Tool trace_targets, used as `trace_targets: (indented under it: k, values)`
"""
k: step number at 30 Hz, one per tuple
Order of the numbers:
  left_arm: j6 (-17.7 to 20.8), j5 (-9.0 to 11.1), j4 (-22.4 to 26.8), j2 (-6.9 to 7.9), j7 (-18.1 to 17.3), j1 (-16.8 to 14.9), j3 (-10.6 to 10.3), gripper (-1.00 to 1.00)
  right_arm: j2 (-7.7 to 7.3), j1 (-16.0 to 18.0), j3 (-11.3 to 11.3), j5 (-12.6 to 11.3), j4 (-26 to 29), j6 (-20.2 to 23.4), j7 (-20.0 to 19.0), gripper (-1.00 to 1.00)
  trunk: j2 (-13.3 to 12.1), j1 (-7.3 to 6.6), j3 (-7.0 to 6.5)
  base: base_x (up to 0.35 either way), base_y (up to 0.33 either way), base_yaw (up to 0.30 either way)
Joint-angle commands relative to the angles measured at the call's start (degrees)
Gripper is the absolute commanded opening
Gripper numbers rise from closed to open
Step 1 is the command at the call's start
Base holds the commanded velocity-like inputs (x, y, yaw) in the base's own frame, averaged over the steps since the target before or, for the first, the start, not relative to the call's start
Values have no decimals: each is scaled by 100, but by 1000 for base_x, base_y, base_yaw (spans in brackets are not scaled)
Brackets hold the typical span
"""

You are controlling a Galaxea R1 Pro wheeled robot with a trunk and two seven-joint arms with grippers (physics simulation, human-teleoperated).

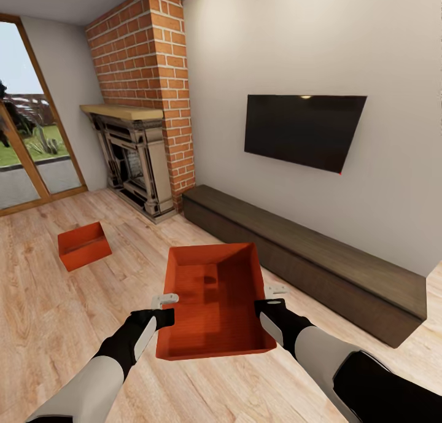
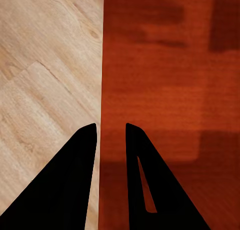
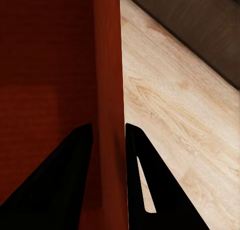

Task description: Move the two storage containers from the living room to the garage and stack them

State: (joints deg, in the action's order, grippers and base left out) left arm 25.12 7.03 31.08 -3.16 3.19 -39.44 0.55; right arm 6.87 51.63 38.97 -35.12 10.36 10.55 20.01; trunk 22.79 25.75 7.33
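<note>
I am in the living room, holding one orange-red storage container [image 1: 215, 300] up in front of me, above the wood-plank floor. My left gripper [image 1: 164, 309] is shut on its left wall [image 2: 102, 90], one finger inside and one outside. Opposite it, my right gripper [image 1: 268, 300] is shut on the right wall [image 3: 107, 90] in the same way. The container's inside is empty. The second storage container [image 1: 84, 245] rests on the floor to the far left, near the fireplace. The garage is out of view.
A brick fireplace [image 1: 138, 128] stands at the back left, with glass doors [image 1: 27, 134] further left. A long dark low cabinet [image 1: 307, 257] runs along the right wall under a dark TV [image 1: 302, 128]. Light wood floor [image 1: 55, 312] spreads to the left and front.
</note>
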Motion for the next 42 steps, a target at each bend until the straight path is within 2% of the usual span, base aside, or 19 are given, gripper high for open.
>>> trace_targets:
  k: [1, 10, 42]
  values:
    - [45, -88, -3, 0, 305, -3, 49, -100, -2, 5, 66, 23, 98, 26, 3, -100, 12, 4, 4, 0, 0, 0]
    - [44, -96, 16, 0, 305, -3, 45, -100, -2, 5, 66, 23, 98, 26, 3, -100, 12, 4, -54, 0, 0, 0]
    - [45, -97, 53, 0, 311, -3, 42, -100, -2, 5, 66, 23, 97, 26, -6, -100, 12, 4, -58, 0, 0, 0]
